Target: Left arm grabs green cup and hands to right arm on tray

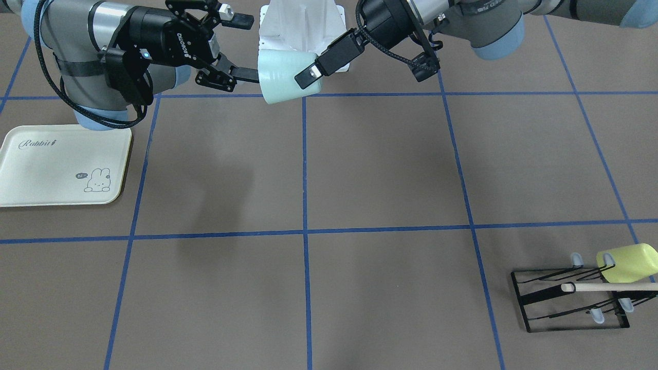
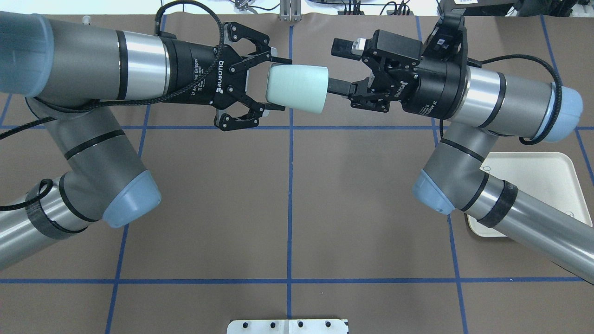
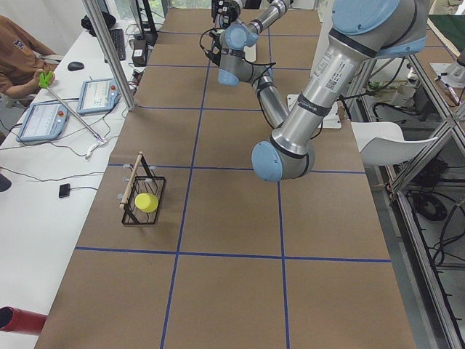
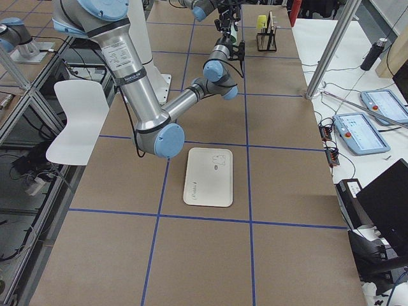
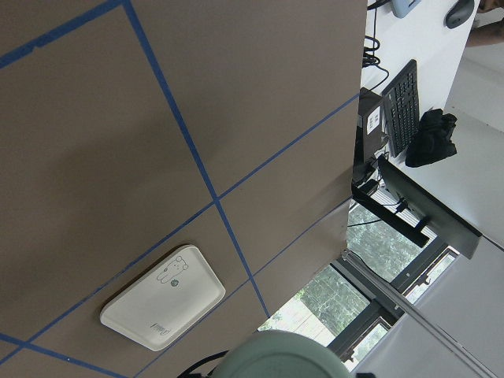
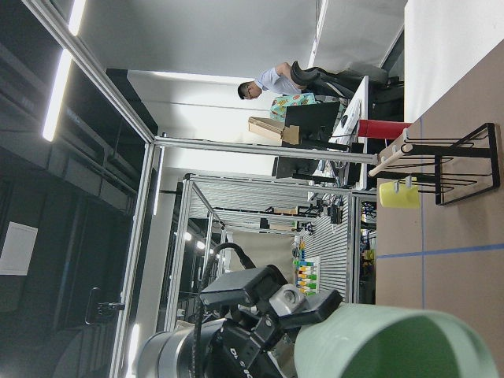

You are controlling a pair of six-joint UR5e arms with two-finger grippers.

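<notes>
The green cup (image 2: 297, 88) lies on its side in the air between the two grippers, wide mouth toward the right arm. It also shows in the front view (image 1: 280, 74). My left gripper (image 2: 286, 84) is shut on its narrow base end; one finger (image 1: 310, 76) lies across its side. My right gripper (image 2: 338, 66) is open wide at the mouth, the lower finger (image 1: 247, 74) touching the rim, the upper finger well clear. The cream tray (image 1: 51, 169) lies flat on the table under the right arm (image 2: 547, 181), empty.
A black wire rack (image 1: 565, 303) with a wooden rod holds a yellow-green cup (image 1: 627, 262) at the table's left front corner. A white mount plate (image 1: 300, 20) sits at the robot's base. An operator's desk with tablets (image 3: 43, 116) runs along the far side.
</notes>
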